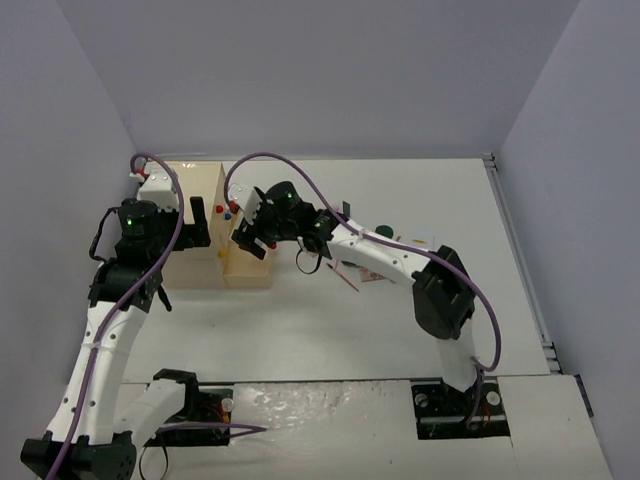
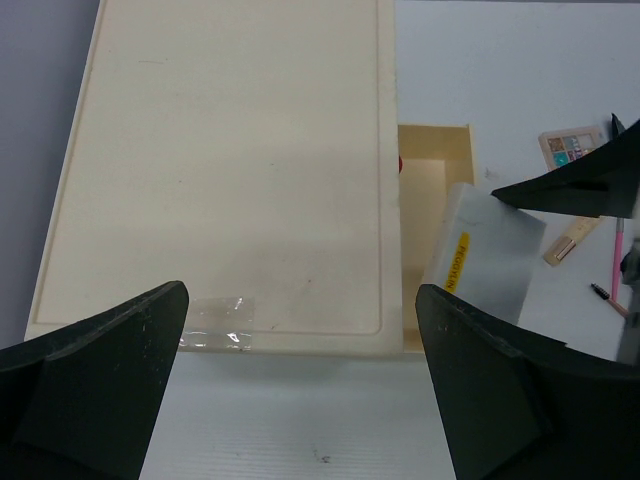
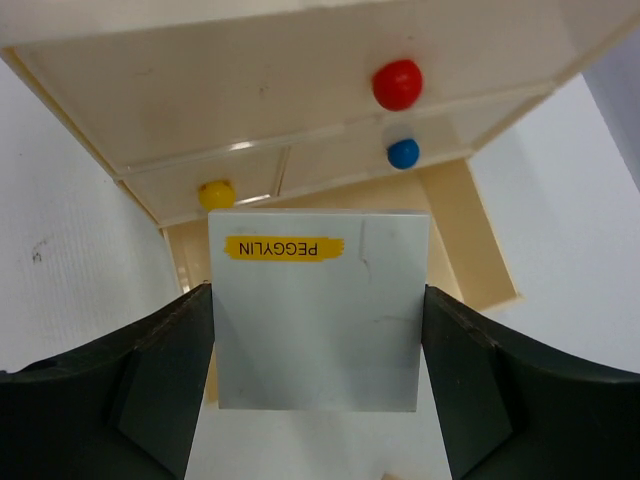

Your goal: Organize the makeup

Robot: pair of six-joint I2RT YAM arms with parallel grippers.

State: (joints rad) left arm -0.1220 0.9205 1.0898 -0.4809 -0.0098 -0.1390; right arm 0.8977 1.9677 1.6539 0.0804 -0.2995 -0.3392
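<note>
The right pincer [image 3: 316,297] clamps a pale grey square palette [image 3: 318,340] by its side edges, over the pulled-out drawer [image 3: 478,250] of the beige wooden box [image 3: 250,80]; the drawer's floor is partly hidden. The left pincer [image 2: 302,295] hangs wide open above the box top. Seen from above, loose cosmetics [image 1: 385,258] lie at 3 o'clock of the box on the white table [image 1: 330,330], with bare tabletop at 6 o'clock and lilac-grey walls [image 1: 300,70] around.
</note>
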